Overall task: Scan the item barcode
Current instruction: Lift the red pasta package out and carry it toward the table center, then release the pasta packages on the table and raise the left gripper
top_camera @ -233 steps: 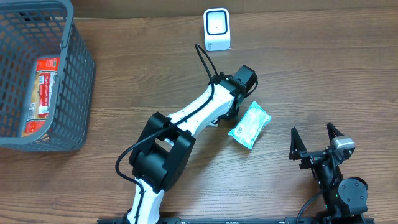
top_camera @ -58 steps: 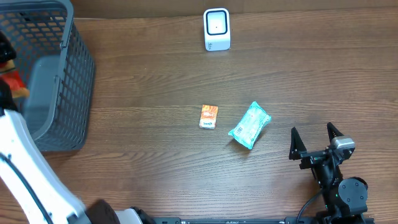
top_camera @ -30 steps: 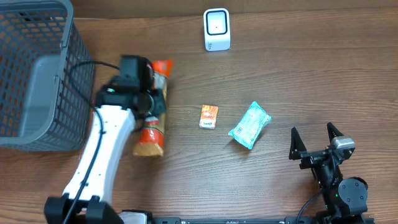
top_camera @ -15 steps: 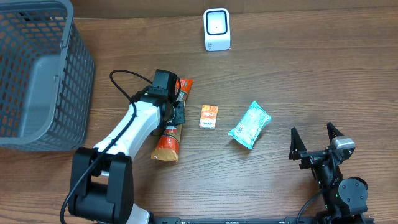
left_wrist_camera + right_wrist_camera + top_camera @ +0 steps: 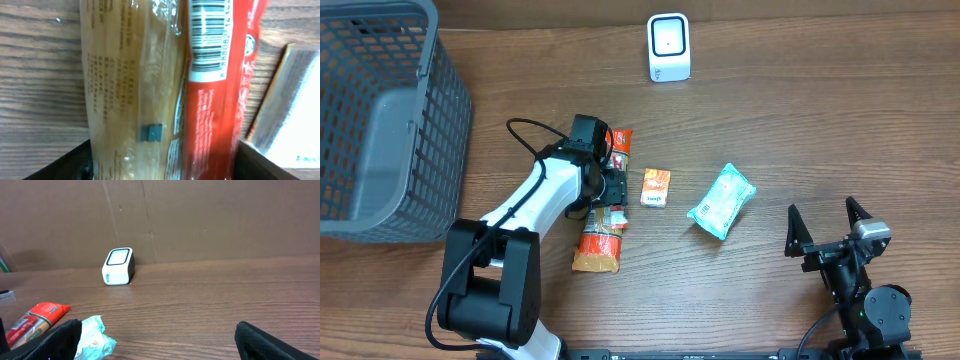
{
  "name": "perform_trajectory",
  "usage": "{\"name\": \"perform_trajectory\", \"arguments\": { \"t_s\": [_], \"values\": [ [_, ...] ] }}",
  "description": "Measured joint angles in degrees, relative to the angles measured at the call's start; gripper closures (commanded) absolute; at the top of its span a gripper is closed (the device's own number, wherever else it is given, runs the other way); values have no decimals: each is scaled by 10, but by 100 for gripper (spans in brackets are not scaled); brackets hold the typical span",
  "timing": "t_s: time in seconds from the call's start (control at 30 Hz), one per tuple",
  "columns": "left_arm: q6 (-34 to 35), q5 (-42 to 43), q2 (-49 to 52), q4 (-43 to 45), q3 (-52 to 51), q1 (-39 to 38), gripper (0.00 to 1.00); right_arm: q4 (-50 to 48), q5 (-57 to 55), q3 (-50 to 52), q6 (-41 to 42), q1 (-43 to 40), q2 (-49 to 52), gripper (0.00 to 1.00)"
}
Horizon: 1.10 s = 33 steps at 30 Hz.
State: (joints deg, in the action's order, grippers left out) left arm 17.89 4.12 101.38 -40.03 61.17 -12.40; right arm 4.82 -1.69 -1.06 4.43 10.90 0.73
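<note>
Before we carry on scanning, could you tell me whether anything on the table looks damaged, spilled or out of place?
Nothing stands out: the long red snack pack, small orange box and teal pouch lie intact.

One basket [image 5: 445,130], one scanner [image 5: 668,47], one long red packet [image 5: 600,240], one orange box [image 5: 656,187], one teal pouch [image 5: 722,201].

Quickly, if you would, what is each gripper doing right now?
Left gripper: open, jaws spread on either side of the red snack packet.
Right gripper: open, holding nothing.

Mock shop checkout: scanner [image 5: 669,47], basket [image 5: 448,130], wooden table [image 5: 820,120].
</note>
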Motion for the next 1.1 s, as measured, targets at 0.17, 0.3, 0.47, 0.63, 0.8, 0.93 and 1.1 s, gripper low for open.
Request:
{"name": "perform_trajectory", "arguments": {
  "t_s": [0.17,0.3,0.47,0.63,0.8,0.93,1.1],
  "values": [
    [-5,5,0,-53,49,0,20,0,0,0,0,0,0,0],
    [-15,6,0,-110,123,1,20,0,0,0,0,0,0,0],
    [-19,6,0,-166,216,17,21,0,0,0,0,0,0,0],
    [-19,6,0,-233,290,59,21,0,0,0,0,0,0,0],
    [-20,-1,0,-267,335,112,17,0,0,0,0,0,0,0],
    [-20,-9,0,-275,341,163,0,0,0,0,0,0,0,0],
    [-22,-16,0,-281,341,213,0,0,0,0,0,0,0,0]
  ]
}}
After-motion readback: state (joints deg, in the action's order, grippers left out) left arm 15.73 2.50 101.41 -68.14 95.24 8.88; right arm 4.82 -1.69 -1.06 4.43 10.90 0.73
